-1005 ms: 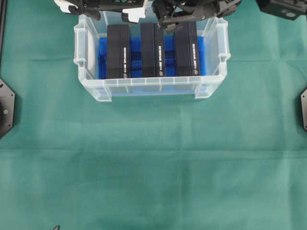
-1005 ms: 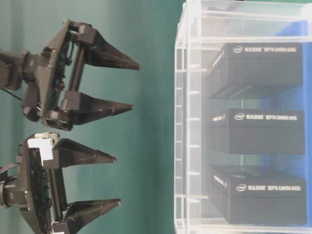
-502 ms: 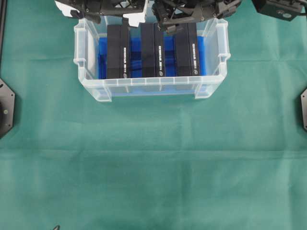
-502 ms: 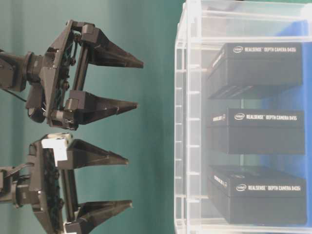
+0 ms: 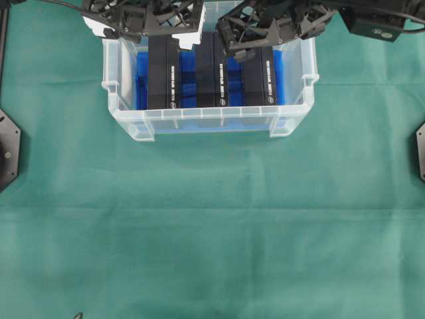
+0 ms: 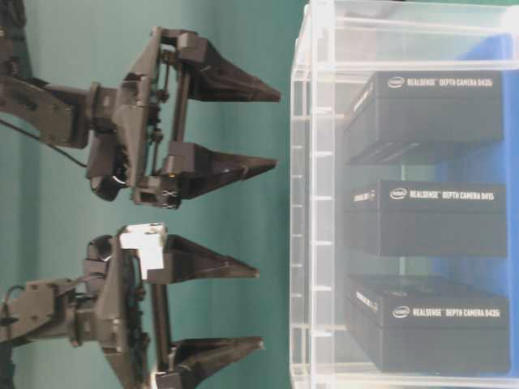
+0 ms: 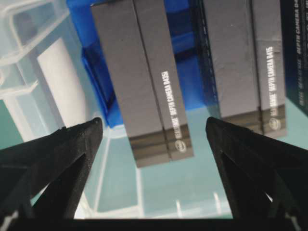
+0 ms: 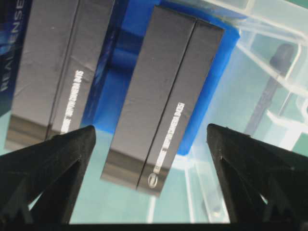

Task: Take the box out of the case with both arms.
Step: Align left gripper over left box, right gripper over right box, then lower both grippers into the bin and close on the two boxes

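The case [image 5: 207, 119] is a clear rectangular plastic bin with rim handles on its short sides. It stands on the green cloth of the counter [image 5: 212, 232], near the far edge in the overhead view. A rigid blue insert sits inside it.

Inside the case three black boxes stand on edge, side by side with blue gaps between them: the left box [image 5: 164, 72], the middle box [image 5: 212, 73] and the right box [image 5: 259, 76]. Each box is long and flat, matt black, with a seam along its upper face and small white print along one side. In the table-level view the print reads as RealSense depth camera, with a small logo beside it.

The left claw [image 5: 143, 20], with white parts, hangs over the far end of the left box. Its jaws are spread wide and hold nothing; in the left wrist view the two dark fingertips [image 7: 72, 144] stand on both sides of that box without touching it.

The right claw [image 5: 269, 26] hangs over the far ends of the middle and right boxes. It is also wide open and empty, and in the right wrist view its fingertips [image 8: 72, 149] frame the right box.
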Controlling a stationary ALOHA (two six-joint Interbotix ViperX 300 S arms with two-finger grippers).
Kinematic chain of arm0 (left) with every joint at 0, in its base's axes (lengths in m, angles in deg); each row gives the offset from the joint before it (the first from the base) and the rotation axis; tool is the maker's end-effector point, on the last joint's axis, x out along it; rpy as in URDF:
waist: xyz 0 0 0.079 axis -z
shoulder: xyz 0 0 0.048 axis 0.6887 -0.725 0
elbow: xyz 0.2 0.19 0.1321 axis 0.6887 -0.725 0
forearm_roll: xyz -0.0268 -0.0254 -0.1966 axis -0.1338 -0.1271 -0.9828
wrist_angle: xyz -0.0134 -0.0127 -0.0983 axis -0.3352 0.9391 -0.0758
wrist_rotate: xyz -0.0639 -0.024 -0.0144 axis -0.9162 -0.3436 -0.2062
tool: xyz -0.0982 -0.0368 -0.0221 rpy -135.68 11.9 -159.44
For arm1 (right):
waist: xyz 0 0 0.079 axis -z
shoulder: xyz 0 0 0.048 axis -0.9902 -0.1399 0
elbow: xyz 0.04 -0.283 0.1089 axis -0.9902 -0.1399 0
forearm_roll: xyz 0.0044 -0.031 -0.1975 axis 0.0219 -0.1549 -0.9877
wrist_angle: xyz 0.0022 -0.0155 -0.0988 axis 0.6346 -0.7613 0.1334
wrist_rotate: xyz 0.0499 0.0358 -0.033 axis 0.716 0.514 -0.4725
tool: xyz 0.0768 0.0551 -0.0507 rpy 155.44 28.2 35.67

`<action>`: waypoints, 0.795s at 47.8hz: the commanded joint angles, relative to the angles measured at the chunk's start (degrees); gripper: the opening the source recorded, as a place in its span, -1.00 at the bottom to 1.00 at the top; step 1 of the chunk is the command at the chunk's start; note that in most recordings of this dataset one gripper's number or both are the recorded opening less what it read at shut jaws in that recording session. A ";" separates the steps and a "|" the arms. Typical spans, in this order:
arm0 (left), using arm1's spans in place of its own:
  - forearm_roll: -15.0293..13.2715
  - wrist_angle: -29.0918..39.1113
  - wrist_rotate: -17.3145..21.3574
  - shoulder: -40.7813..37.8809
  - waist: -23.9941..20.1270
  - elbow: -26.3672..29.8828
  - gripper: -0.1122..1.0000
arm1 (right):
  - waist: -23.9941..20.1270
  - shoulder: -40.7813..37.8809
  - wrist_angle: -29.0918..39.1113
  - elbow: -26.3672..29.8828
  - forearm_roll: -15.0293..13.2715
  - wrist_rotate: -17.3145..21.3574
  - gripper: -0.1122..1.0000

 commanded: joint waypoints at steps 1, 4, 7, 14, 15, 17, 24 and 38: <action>0.70 -1.41 -0.44 0.97 -0.18 -0.53 0.85 | 0.35 0.62 -2.02 -0.62 -0.35 0.18 0.92; 0.97 -2.99 -0.88 0.97 -0.26 -1.67 0.85 | 0.44 0.35 -3.16 -1.49 -0.62 0.26 0.92; 1.05 -4.48 -1.14 0.88 -0.26 -2.64 0.85 | 0.53 0.09 -4.13 -2.46 -0.88 0.26 0.92; 1.05 -6.86 -1.49 0.53 -0.62 -4.92 0.85 | 0.88 -0.79 -6.42 -4.48 -0.88 0.18 0.92; 1.05 -7.12 -1.58 0.44 -0.70 -5.36 0.85 | 0.97 -0.97 -6.77 -4.66 -0.88 0.18 0.92; 1.05 -7.65 -1.85 0.18 -0.79 -5.89 0.85 | 1.05 -1.23 -7.56 -5.19 -0.88 0.18 0.92; 1.05 -8.96 -2.11 -0.44 -0.88 -7.38 0.85 | 1.41 -2.11 -10.72 -7.29 -0.88 0.09 0.92; 1.05 -12.22 -2.99 -2.72 -0.88 -10.11 0.85 | 1.85 -2.46 -12.57 -9.67 -1.41 0.00 0.92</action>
